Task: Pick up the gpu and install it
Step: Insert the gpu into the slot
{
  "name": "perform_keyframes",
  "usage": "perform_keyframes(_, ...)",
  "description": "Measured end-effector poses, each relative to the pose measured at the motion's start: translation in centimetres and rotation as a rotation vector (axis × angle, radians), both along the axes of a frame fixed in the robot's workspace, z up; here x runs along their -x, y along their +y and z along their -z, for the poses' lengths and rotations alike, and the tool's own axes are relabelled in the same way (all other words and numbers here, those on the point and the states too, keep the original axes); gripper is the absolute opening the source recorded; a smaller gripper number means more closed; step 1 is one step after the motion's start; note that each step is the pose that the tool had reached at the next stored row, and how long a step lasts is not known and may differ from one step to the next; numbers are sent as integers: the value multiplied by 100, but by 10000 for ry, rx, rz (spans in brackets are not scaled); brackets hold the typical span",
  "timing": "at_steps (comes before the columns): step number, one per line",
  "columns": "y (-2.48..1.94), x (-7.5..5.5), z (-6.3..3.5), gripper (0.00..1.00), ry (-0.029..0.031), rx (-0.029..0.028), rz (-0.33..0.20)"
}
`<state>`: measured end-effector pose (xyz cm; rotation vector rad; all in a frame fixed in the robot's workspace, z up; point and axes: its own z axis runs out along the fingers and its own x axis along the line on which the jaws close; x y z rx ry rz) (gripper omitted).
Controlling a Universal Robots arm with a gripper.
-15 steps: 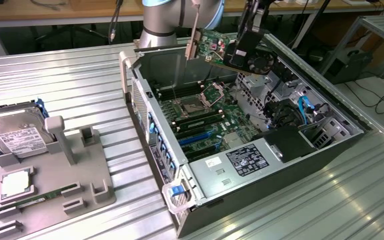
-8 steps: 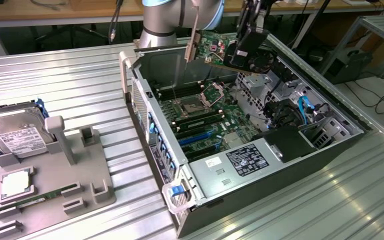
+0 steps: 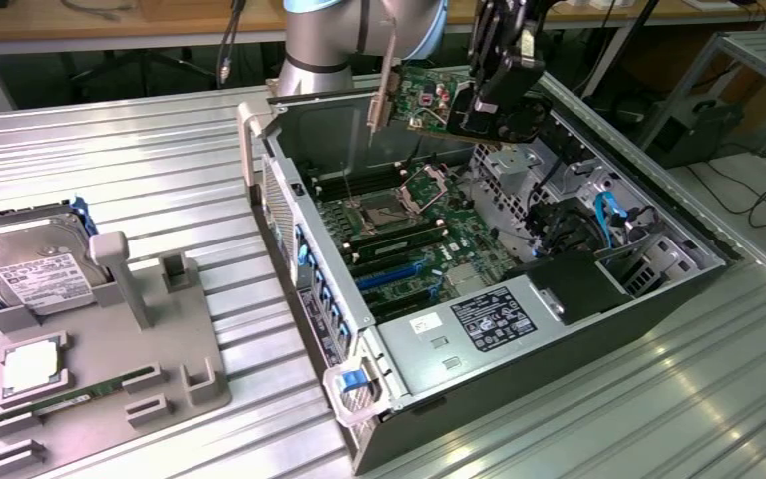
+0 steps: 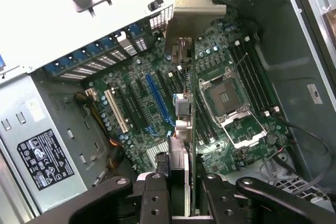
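While held aloft over open computer case (image 3: 543, 329), gpu (image 3: 423, 98) clamped edge-on in end effector (image 4: 181, 182), silver bracket (image 4: 191, 11) leading, above case's rear corner. Risks, judged: card tilted or offset from blue slot (image 4: 157, 95); bracket catching case rear wall; card slipping in grip.

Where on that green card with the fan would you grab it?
Judging by how the gripper holds the gpu over the open computer case: pinch its flat faces near the upper edge, coming from above. That likely keeps the lower connector edge and the silver bracket free to face the motherboard.
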<state>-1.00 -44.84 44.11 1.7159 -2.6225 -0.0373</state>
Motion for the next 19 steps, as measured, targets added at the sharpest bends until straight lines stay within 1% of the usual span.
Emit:
perform_keyframes(7, 0, 0, 0, 28, 0, 0, -912)
perform_keyframes(19, 0, 0, 0, 28, 0, -2, -2113)
